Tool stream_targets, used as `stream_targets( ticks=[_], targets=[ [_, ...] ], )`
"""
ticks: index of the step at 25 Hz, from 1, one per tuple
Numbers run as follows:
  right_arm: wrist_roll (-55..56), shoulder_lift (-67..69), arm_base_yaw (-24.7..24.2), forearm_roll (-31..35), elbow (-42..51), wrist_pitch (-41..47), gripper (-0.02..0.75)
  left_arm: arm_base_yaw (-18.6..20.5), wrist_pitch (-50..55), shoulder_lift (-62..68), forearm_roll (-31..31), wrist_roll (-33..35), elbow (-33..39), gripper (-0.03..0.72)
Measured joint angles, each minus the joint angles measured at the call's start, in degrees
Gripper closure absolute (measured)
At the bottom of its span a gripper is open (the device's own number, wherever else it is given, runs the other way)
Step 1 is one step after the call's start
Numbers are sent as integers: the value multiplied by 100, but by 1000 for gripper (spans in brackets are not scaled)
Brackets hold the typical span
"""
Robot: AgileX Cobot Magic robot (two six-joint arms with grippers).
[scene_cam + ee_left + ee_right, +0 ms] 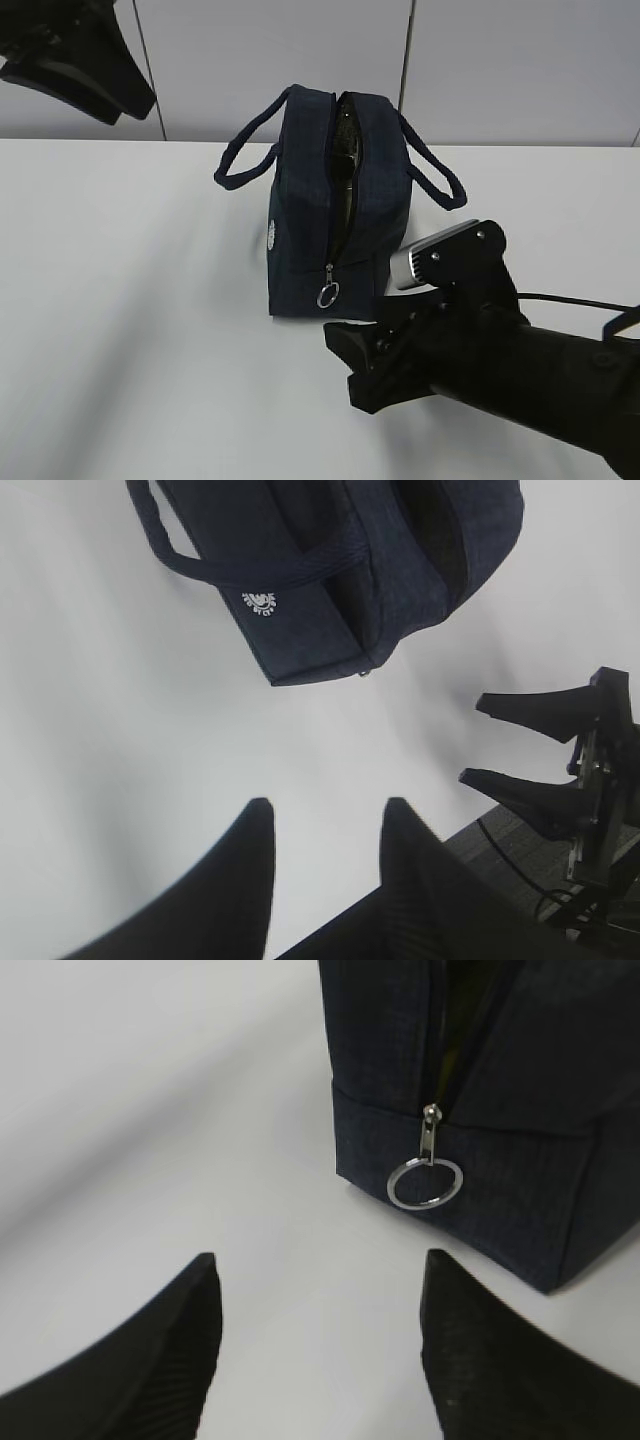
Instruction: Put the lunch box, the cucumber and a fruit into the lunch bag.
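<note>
Lunch bag (340, 200) upright, unzipped; right fingers (200, 1350) apart, empty, just before ring pull (425, 1181); left fingers (250, 870) apart, empty.

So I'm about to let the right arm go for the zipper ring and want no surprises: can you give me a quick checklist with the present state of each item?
1. Zipper ring in view of the right wrist camera, hanging free at the bag's end: ok.
2. Right gripper open and empty, aimed at the ring but not yet touching it: ok.
3. Left gripper open, empty, raised clear of the lunch bag: ok.
4. Bag upright on the table: ok.
5. Zipper open along the top: ok.
6. Lunch box, cucumber and fruit all inside: cannot tell; only something dark green shows through the opening.
</note>
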Motion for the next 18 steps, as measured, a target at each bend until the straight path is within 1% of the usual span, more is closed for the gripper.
stream_targets(
  ticks=[11, 18],
  targets=[
    [48, 1099, 0, -9, -250, -1208, 270, 0, 0, 0, 33, -2, 0, 449],
    [48, 1350, 0, 82, -532, -1318, 270, 0, 0, 0, 33, -12, 0, 449]
  ],
)
